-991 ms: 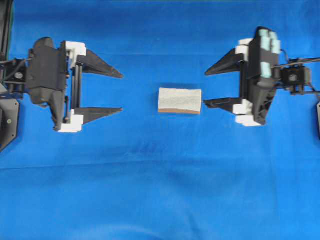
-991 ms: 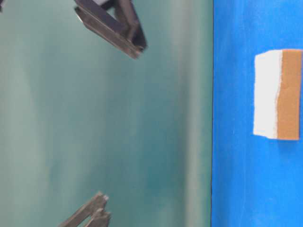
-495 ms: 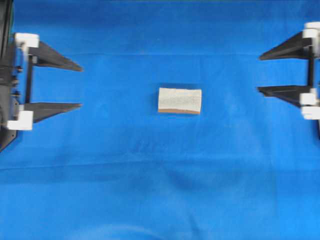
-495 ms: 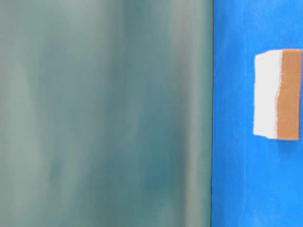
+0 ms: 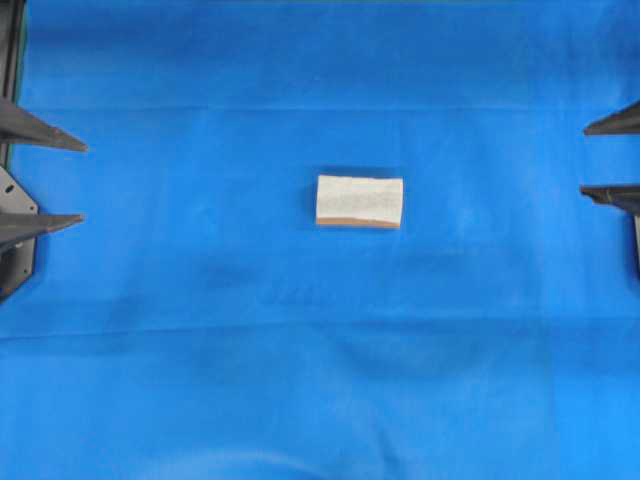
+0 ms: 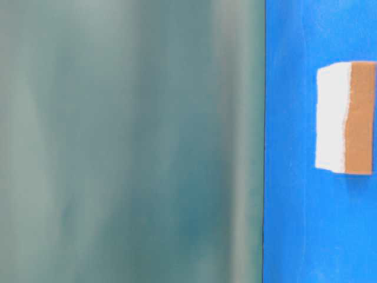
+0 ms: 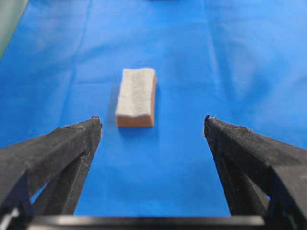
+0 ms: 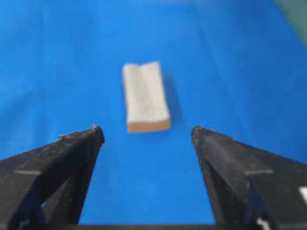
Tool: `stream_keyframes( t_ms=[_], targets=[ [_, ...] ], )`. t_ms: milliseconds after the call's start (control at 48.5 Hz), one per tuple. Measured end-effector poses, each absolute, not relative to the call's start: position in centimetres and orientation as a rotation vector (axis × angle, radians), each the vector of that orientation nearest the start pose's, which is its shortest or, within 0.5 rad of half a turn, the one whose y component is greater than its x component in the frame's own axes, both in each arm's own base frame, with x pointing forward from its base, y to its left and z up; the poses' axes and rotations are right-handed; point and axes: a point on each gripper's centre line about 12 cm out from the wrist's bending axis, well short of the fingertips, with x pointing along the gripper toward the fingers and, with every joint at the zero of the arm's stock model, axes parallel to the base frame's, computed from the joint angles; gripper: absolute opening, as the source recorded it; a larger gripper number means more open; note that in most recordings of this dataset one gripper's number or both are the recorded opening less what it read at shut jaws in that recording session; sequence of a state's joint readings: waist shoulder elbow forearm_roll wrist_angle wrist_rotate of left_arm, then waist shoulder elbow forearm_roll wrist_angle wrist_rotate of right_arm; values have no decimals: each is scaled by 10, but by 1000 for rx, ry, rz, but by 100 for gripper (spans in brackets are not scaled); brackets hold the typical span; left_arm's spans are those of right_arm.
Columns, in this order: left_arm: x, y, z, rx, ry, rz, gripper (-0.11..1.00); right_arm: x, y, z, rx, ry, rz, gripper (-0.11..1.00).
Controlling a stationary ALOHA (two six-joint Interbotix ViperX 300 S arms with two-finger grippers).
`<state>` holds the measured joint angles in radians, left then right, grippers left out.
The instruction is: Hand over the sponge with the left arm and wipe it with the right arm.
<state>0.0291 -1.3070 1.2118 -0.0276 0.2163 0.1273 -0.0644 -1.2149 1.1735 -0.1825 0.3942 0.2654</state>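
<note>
The sponge [image 5: 360, 201] lies flat on the blue cloth, pale grey-white face up, orange-brown layer beneath. It also shows in the table-level view [image 6: 345, 117], in the left wrist view [image 7: 136, 97] and in the right wrist view [image 8: 145, 96]. My left gripper [image 5: 82, 182] is open and empty at the left edge, only its fingertips in view, far from the sponge. My right gripper [image 5: 584, 160] is open and empty at the right edge, also far from the sponge. In both wrist views the jaws stand wide apart with the sponge ahead of them.
The blue cloth [image 5: 320, 350] covers the whole work surface. A dark arm base [image 5: 12, 250] shows at the left edge. A blurred green wall [image 6: 129, 141] fills the left of the table-level view.
Both grippers have drawn back from the sponge toward the outer edges, staying open. Only their fingertips remain in the overhead view. The sponge has not moved.
</note>
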Motion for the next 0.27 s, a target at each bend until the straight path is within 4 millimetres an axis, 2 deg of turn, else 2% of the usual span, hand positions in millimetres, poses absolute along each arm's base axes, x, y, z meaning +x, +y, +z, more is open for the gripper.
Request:
stream_keyframes(
  t_ms=[165,268],
  targets=[
    [132,3,257,98,124,17,90,151,-14,231,134,311,-120,72],
    [131,3,250,92,134,16,90,151,-12,220,137,269,-103,72]
  ],
)
